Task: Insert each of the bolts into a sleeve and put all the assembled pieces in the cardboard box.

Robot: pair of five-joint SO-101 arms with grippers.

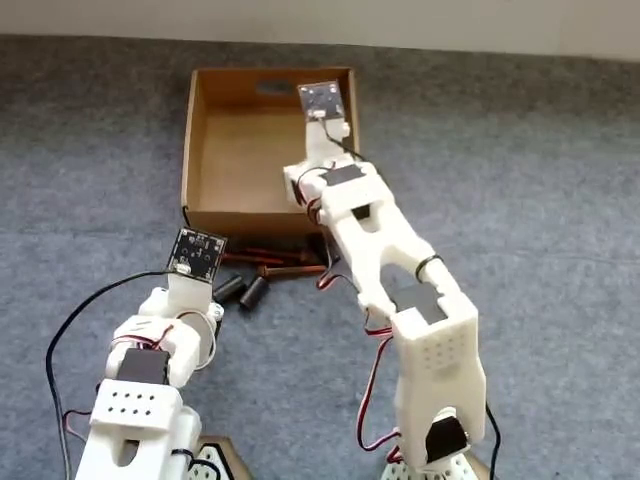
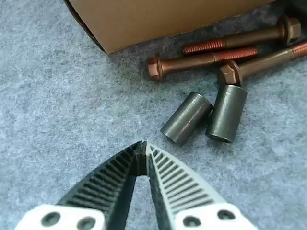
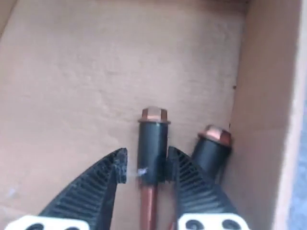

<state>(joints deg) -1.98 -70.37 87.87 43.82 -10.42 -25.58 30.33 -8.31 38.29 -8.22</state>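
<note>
In the right wrist view my right gripper (image 3: 146,160) is inside the cardboard box (image 3: 96,72). It is open, and its fingers straddle a bolt in a black sleeve (image 3: 152,143) lying on the box floor, with a gap on one side. A second assembled piece (image 3: 211,148) leans by the box wall (image 3: 268,96). My left gripper (image 2: 144,146) is shut and empty, low over the carpet. Just ahead of it lie two dark sleeves (image 2: 187,119) (image 2: 226,113). Three copper bolts (image 2: 201,60) lie beyond them beside the box corner (image 2: 158,19).
In the high view the box (image 1: 200,150) stands at the back centre on grey carpet. The right arm (image 1: 380,250) stretches over its near wall. Loose bolts (image 1: 270,262) and sleeves (image 1: 240,290) lie just in front of the box. The left arm (image 1: 165,340) is next to them.
</note>
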